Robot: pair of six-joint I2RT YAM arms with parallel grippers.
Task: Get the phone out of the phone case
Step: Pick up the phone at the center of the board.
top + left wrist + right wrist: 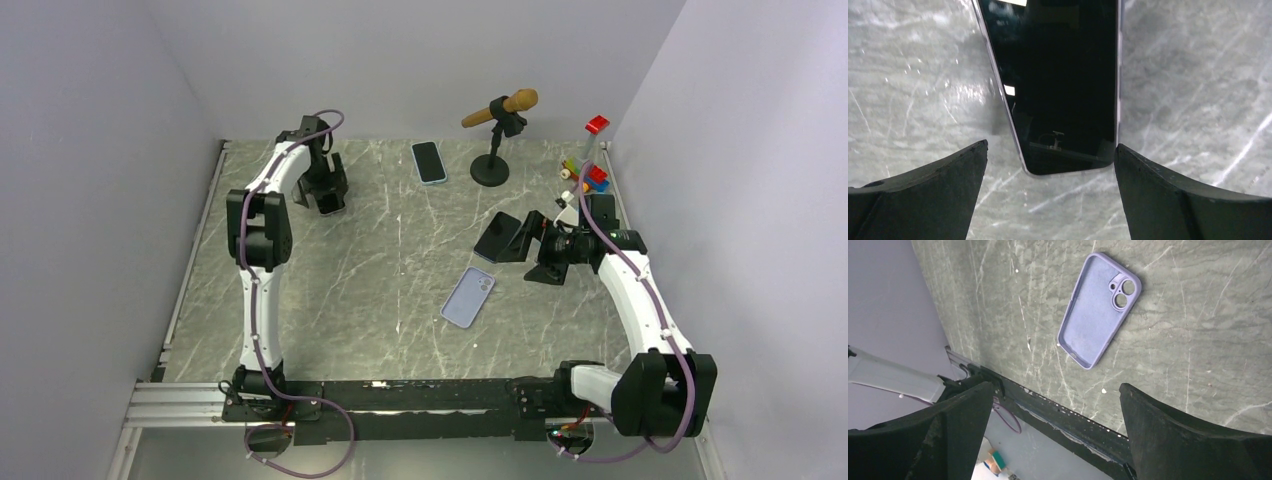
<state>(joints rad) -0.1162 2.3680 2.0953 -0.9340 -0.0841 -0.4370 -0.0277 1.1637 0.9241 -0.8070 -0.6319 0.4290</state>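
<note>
The purple phone case point(468, 297) lies empty on the marble table, inside up; it also shows in the right wrist view point(1099, 310) with its camera cutouts. A black-screened phone point(1058, 85) with a silvery edge lies flat at the far left point(331, 206). My left gripper point(1050, 145) is open just above its near end, one finger on each side point(329, 196). My right gripper point(1056, 385) is open and empty, held above the table right of centre point(517, 244). A dark phone point(497, 237) lies by its fingers in the top view only.
A phone in a light blue case point(429, 161) lies at the back centre. A microphone on a round stand point(492, 150) stands at the back right. Coloured toy blocks point(590, 176) sit by the right wall. The black base rail point(1068, 415) runs along the near edge.
</note>
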